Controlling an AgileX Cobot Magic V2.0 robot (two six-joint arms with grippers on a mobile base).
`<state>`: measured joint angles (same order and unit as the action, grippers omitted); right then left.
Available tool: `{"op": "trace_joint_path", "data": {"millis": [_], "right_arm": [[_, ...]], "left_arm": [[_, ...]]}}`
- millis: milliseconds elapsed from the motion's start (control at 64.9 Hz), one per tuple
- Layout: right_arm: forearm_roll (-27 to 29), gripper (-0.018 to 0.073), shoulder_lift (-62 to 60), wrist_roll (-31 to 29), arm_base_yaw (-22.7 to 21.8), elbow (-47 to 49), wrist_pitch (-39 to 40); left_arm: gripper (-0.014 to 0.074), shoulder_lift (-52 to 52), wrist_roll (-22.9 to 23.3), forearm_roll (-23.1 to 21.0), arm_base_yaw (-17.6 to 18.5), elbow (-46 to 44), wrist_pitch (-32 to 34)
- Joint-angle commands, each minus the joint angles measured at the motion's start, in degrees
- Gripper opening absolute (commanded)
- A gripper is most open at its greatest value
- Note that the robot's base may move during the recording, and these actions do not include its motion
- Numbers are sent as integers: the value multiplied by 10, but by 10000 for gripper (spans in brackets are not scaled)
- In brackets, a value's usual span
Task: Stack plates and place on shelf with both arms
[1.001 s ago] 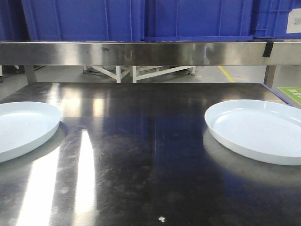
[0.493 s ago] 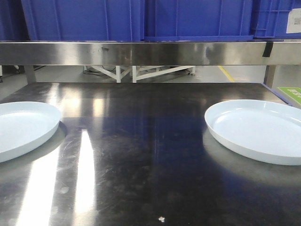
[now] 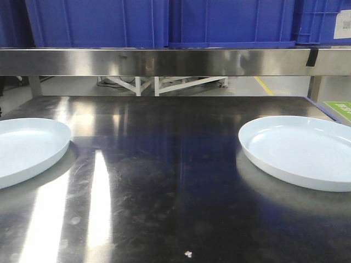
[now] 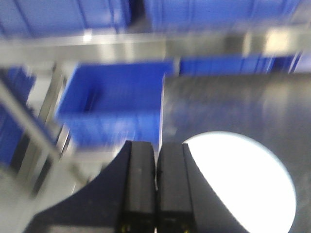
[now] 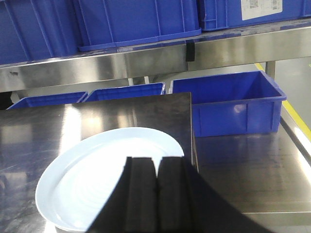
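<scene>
Steel desk point(image 3: 175, 181) below the shelf point(image 3: 175, 61) carries a left plate point(image 3: 27, 148) and right plate point(image 3: 301, 156) lying flat and well apart, seemingly one per arm, with the left end effector point(image 4: 156, 151) and right end effector point(image 5: 156, 164) each pressed together, empty, near its own plate.

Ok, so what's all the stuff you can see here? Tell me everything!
plates: two, pale blue-white; left plate and right plate lie far apart on the table
table: one, dark shiny steel, in front
shelf: one, steel, across the back above the table
bins: several, blue, on the shelf
lower bins: three, blue, beyond the table's far edge
speck: one, white, near the table's front edge
left gripper: one, black, fingers together, above the left plate's edge; blurred view
right gripper: one, black, fingers together, near the right plate
</scene>
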<state>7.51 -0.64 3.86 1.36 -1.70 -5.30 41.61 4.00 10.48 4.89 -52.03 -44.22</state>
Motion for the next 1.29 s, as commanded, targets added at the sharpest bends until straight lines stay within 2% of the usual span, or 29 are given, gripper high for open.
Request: {"op": "trace_joint_path", "data": {"millis": [0,46,246,416,1278], "right_arm": [[0,18,-11,-4,-3,0,47],[0,18,-11,-4,-3,0,47],[0,18,-11,-4,-3,0,47],[0,18,-11,-4,-3,0,47],[-7,18,-11,-4,-3,0,50]], "left_arm": [[85,59,0,9,4,-66,-40],[85,79,0,6,4,-81,-57],[85,108,0,-7,4,-89,-44],[85,110,0,11,4,-89,-30],[85,109,0,5,4,-89,-4]]}}
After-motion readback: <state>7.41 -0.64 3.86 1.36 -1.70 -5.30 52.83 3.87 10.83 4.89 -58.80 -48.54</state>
